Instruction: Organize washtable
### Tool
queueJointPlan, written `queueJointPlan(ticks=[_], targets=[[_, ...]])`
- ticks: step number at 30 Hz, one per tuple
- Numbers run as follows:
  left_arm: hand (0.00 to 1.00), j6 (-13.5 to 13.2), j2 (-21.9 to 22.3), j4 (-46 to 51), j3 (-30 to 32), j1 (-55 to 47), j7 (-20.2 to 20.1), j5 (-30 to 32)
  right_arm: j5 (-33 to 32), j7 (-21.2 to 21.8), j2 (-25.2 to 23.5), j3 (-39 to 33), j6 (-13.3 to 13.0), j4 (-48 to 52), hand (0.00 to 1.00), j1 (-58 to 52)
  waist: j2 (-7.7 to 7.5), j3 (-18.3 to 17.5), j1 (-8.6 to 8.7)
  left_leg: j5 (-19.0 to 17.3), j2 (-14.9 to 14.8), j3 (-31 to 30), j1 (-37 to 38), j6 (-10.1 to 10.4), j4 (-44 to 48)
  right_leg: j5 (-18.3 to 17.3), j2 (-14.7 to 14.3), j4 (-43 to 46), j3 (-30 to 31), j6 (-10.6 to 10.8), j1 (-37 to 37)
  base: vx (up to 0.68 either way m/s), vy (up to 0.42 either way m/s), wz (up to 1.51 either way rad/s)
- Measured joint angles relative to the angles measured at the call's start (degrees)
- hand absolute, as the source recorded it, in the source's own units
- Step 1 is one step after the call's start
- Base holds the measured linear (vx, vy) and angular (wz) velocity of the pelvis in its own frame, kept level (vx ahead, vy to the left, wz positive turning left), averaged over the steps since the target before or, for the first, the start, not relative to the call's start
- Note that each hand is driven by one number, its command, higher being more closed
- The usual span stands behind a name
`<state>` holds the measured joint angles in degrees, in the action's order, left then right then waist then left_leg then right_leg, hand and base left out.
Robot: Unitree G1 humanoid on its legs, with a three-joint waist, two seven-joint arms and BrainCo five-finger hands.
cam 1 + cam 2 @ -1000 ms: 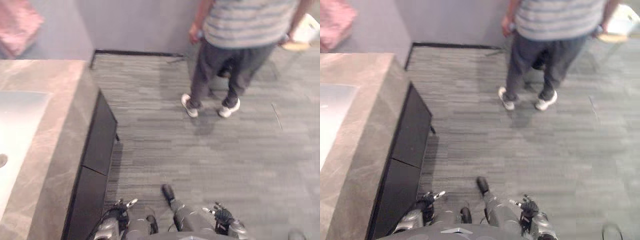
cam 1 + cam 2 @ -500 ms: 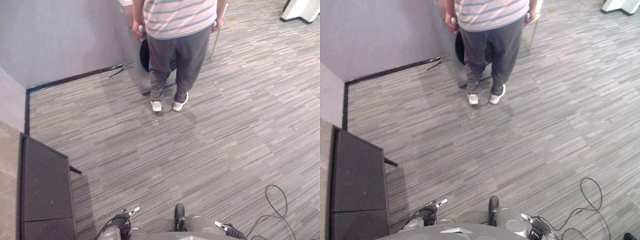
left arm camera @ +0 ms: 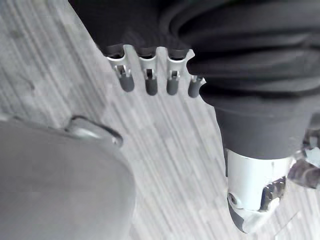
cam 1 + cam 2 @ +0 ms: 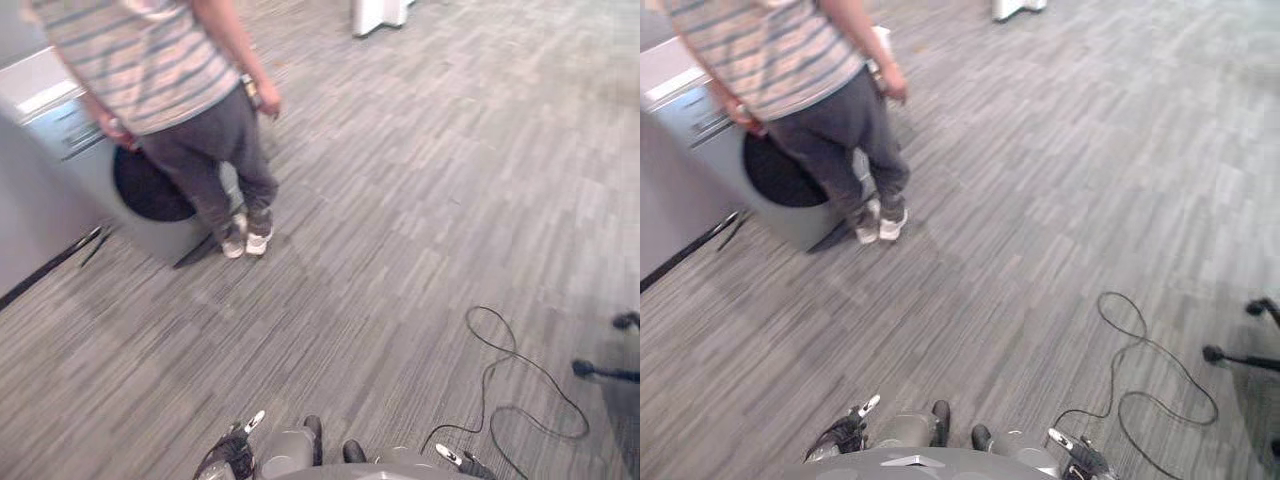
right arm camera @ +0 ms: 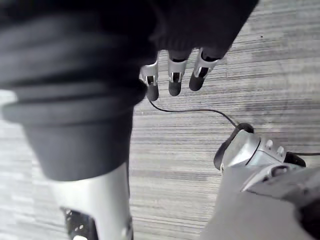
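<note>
Left robot hand (image 3: 148, 76) and right robot hand (image 5: 173, 81) hang empty, fingers loosely spread; a person (image 4: 170, 90) stands well ahead, seemingly beside a washer (image 4: 55, 145).

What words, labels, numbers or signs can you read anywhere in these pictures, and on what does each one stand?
No text can be read.
Washing machine, control panel: dark marks, too blurred to read.
Person's striped shirt: no print shows.
Carpeted floor: no sign or label.
</note>
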<state>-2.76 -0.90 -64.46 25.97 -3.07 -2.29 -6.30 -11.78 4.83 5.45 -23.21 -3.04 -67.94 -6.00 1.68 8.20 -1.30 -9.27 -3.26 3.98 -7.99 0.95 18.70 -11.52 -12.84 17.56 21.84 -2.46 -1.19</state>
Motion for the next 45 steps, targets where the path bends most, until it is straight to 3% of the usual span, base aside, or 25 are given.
queueJointPlan(ticks=[3,5,7,9,12,15,16,18,20,22,26,28,29,30,32,34,35,36,37,38,40,42,43,44,45], targets=[[0.0,0.0,-0.8,1.2,1.2,0.1,-0.5,-0.2,0.0,0.3,-2.2,0.7,-0.2,3.4,0.0,-3.0,-3.64,-0.1,-0.77,-3.6,0.6,4.6,3.7,-0.4,-1.8,-2.9,4.4,16.0,-11.0,8.7,-8.8,0.27,0.067,-0.9],[0.0,0.3,-1.4,1.4,1.1,0.2,-0.9,-1.3,0.0,0.4,-2.8,0.5,0.0,4.1,0.0,-3.9,-4.83,0.5,-0.09,-4.4,0.4,5.5,5.4,-0.4,-1.5,-2.4,5.7,30.1,-16.0,10.5,-15.8,0.27,-0.005,-0.36],[0.0,0.6,-1.1,0.8,1.6,0.3,-1.0,-1.3,0.0,0.8,-3.5,0.1,0.0,4.6,0.0,-5.4,-4.73,0.4,0.69,-5.2,-1.3,6.6,8.6,0.7,-2.1,-3.4,8.9,36.9,-19.3,8.6,-20.8,0.17,0.076,-0.17],[0.0,1.0,0.5,0.4,5.6,0.3,-0.9,-1.7,0.0,0.7,-3.6,-2.1,0.0,4.5,0.0,-5.0,-4.33,0.4,0.7,-4.6,-2.6,8.2,13.1,1.7,-6.6,-4.0,14.1,29.2,-22.4,7.4,-23.6,0.04,0.09,-0.39],[0.0,1.1,0.8,-0.8,8.9,0.1,-1.3,-5.1,-0.2,0.8,-3.9,-4.9,0.1,4.1,0.0,-5.0,-3.94,0.3,0.96,-4.6,-3.6,8.4,16.0,3.4,-10.2,-1.8,17.4,15.8,-24.3,6.6,-22.9,0.06,-0.038,-0.06],[0.0,1.9,3.5,-0.8,17.9,-3.8,-1.6,-6.3,-0.3,1.3,-3.5,-8.3,0.8,2.3,0.0,-5.2,-2.01,-1.0,1.08,-6.9,-7.5,9.7,20.0,7.0,-8.2,-0.2,15.6,15.4,-25.8,3.3,-20.3,0.4,-0.303,-0.02],[0.0,2.4,4.5,-0.7,20.6,-5.2,-2.0,-6.3,0.0,1.6,-3.6,-8.6,0.9,2.8,0.0,-5.4,-0.97,-1.8,0.84,-6.6,-10.5,9.9,15.7,6.6,3.0,-1.9,14.0,15.4,-26.4,2.0,-18.9,0.43,-0.383,-0.14],[0.0,3.3,5.1,-1.8,22.1,-6.6,-2.2,-7.1,0.0,1.9,-2.9,-9.7,0.9,3.4,0.0,-5.5,0.61,-1.4,0.37,0.1,-15.9,6.3,4.2,-1.4,30.0,-4.7,11.1,14.7,-27.2,-1.3,-14.4,0.41,-0.369,-0.18],[0.0,3.8,4.6,-2.7,19.1,-7.1,-2.2,-9.0,-0.1,1.8,-2.2,-9.4,0.9,3.1,0.0,-4.9,0.98,-1.2,-1.16,-0.7,-14.7,2.5,-3.6,0.7,47.4,-6.5,8.9,12.3,-26.0,-3.7,-8.0,0.42,-0.31,-0.37],[0.0,3.3,3.9,-1.5,14.2,-7.8,-2.1,-10.0,-0.6,1.7,-1.9,-8.3,1.0,2.9,0.0,-3.7,0.58,-1.1,-1.23,-1.6,-11.3,1.8,-8.3,2.2,50.0,-6.9,8.2,8.9,-24.9,-4.2,-3.5,0.37,-0.258,-0.36],[0.0,2.0,1.5,-0.7,3.6,-7.2,-0.5,-11.4,-0.6,1.3,-1.8,-6.8,1.1,2.1,0.0,0.3,-0.28,-0.7,-0.96,-3.5,-5.1,8.3,-14.5,1.9,20.2,-7.0,7.6,0.1,-20.9,-4.0,6.7,0.08,-0.106,-0.43],[0.0,1.7,1.1,-0.6,2.0,-6.4,-0.1,-10.9,-0.6,1.2,-1.7,-6.6,1.1,2.0,0.0,0.4,-0.21,-0.7,-1.56,0.4,-1.8,5.3,-13.9,2.8,2.8,-7.5,7.4,-3.8,-18.8,-3.6,10.5,-0.06,0.006,-0.55],[0.0,0.9,0.7,-0.5,0.9,-6.3,1.0,-8.8,-0.5,1.0,-1.7,-6.2,1.1,1.9,0.0,0.5,-0.6,-0.9,-2.28,3.6,-0.2,2.9,-14.9,2.4,0.7,-8.8,7.6,-4.5,-17.2,-3.6,11.5,0.28,0.082,-1.04],[0.0,0.4,-0.4,-0.7,0.7,-6.4,1.5,-8.5,-0.5,0.7,-1.9,-6.2,1.0,1.4,0.0,0.3,-2.79,-2.2,-2.92,5.7,2.1,2.0,-15.4,-0.6,3.3,-11.7,9.8,-3.7,-15.2,-2.8,11.3,0.47,0.095,-0.94],[0.0,0.3,-2.3,-2.2,0.7,-6.0,1.5,-9.3,-0.5,0.6,-2.4,-6.9,1.0,-0.3,0.0,0.0,-5.51,-2.7,-2.38,5.5,4.8,3.0,-13.7,-1.9,5.2,-13.4,11.9,7.4,-14.3,0.0,9.4,0.63,0.039,-0.53],[0.0,0.0,-4.2,-2.9,-1.8,-3.9,1.7,-9.4,-0.4,0.7,-3.2,-7.8,1.1,-0.7,0.0,-0.5,-7.25,-1.9,-1.54,2.1,6.1,3.5,-8.2,-2.5,4.0,-6.1,13.4,26.6,-17.4,8.8,2.7,0.45,-0.034,-0.01],[0.0,-0.1,-5.4,-2.9,-4.9,-2.8,1.7,-9.4,-0.4,0.7,-3.6,-7.9,1.1,-2.1,0.0,-0.5,-7.03,-1.6,-0.31,0.9,6.0,2.0,-4.1,-2.5,1.9,3.9,14.0,36.7,-19.8,11.0,-1.2,0.26,-0.031,0.13],[0.0,0.0,-6.3,-2.9,-6.7,-2.1,1.8,-9.3,-0.3,0.8,-4.0,-7.9,1.1,-2.1,0.0,-0.4,-7.05,-1.4,0.07,0.7,5.9,1.6,-1.6,-2.6,0.4,3.0,14.7,41.0,-21.4,9.4,-3.1,0.26,-0.079,0.12],[0.0,0.1,-6.8,-2.8,-9.2,-1.1,1.8,-9.7,-0.2,0.9,-3.9,-7.9,0.9,-1.7,0.0,-0.3,-6.49,-1.1,0.99,0.1,5.0,0.1,5.0,-2.8,-4.2,-0.7,16.3,46.7,-25.1,3.9,-7.4,0.13,-0.078,-0.04],[0.0,0.0,-6.5,-2.6,-9.8,-0.5,1.8,-10.1,-0.1,1.0,-3.7,-7.9,0.7,-1.4,0.0,-0.3,-5.63,-0.8,1.2,-0.4,4.0,0.1,7.7,-2.7,-6.0,-2.0,15.8,46.5,-25.7,2.6,-9.0,0.04,-0.078,-0.16],[0.0,-0.4,-5.4,-2.3,-11.0,2.5,1.8,-10.5,0.0,1.4,-2.6,-5.9,-0.1,-1.2,0.0,-0.4,-3.72,0.1,2.04,-0.7,0.9,0.3,15.9,-3.0,-11.3,-5.7,13.7,36.7,-25.1,3.2,-14.8,0.11,-0.037,-0.04],[0.0,-0.6,-4.9,-1.4,-12.5,4.8,1.8,-10.8,-0.1,1.4,-2.6,-5.5,-0.4,-1.1,0.0,-0.4,-3.55,0.1,3.45,-2.9,-0.9,-0.1,18.3,-2.4,-12.5,-3.6,13.4,20.0,-23.7,6.5,-18.9,0.01,-0.023,0.38],[0.0,-1.4,-4.1,-0.1,-12.5,5.7,1.8,-10.9,-0.6,1.4,-2.7,-5.4,-0.5,-1.3,0.0,-1.0,-3.94,0.1,4.2,-7.0,-1.5,-0.4,20.0,-0.3,-13.2,1.9,15.0,9.3,-23.6,7.5,-20.8,0.01,-0.11,0.36],[0.0,-2.0,-2.9,0.0,-12.4,5.5,1.7,-10.9,-0.6,1.2,-2.3,-5.7,-0.2,-1.8,0.0,-2.5,-2.91,-0.8,4.2,-9.8,-2.2,-1.5,21.8,-1.6,-13.3,5.5,14.7,12.0,-26.0,3.7,-21.3,0.24,-0.162,0.24],[0.0,-2.1,-2.0,-0.1,-11.7,4.9,1.7,-10.8,-0.7,1.2,-2.1,-6.1,-0.2,-1.5,0.0,-3.2,-1.79,-2.1,4.06,-10.0,-3.3,-1.4,21.6,-2.0,-12.1,3.4,13.4,13.5,-25.9,2.6,-22.0,0.62,-0.248,-0.06]])
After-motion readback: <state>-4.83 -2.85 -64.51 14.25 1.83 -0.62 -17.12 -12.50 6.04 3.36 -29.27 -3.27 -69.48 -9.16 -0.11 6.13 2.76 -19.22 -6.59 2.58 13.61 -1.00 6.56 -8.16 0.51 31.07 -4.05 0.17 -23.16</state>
